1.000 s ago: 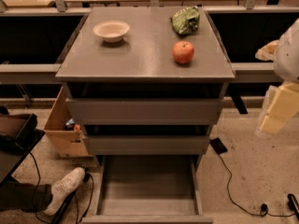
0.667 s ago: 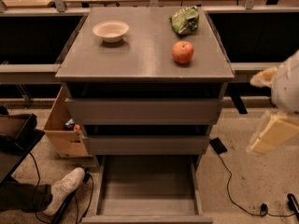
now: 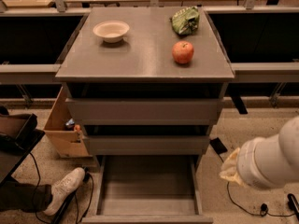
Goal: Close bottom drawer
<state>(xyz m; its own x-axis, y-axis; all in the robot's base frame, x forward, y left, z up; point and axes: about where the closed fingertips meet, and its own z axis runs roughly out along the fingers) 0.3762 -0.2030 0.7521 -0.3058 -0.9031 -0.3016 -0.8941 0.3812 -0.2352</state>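
Bottom drawer (image 3: 147,190) open; claw (image 3: 230,168) beside right wall

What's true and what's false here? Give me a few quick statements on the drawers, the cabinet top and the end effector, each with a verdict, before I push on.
1. The bottom drawer is pulled out and nothing shows inside it. True.
2. The middle drawer is pulled out as far as the bottom one. False: it is in, with its front close to the cabinet.
3. The apple lies in the bowl. False: they sit apart on the cabinet top, with the apple towards the right of the view and the bowl towards the left.
4. The end effector is low at the right of the view, beside the bottom drawer and not touching it. True.
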